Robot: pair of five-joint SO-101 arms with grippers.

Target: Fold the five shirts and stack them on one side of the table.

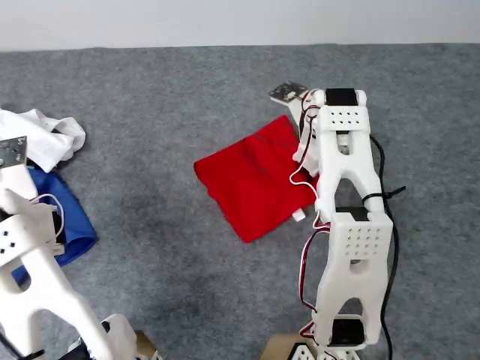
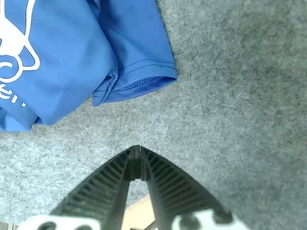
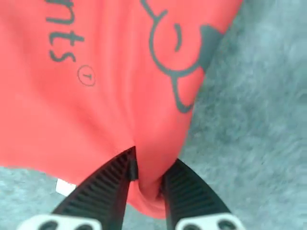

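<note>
- Red shirt (image 1: 251,184) lies mid-counter (image 1: 165,90) as a rough flat square on the grey felt-like surface.
- Right gripper (image 3: 153,165) is at the red shirt's edge, pinching a raised fold of its cloth.
- Blue shirt (image 1: 75,225) is well apart from the red shirt, on the left arm's side. A bunched white shirt (image 1: 45,135) touches it.
- Left gripper (image 2: 139,152) is pressed together over bare counter, near the blue shirt's hem and well apart from the red shirt.
</note>
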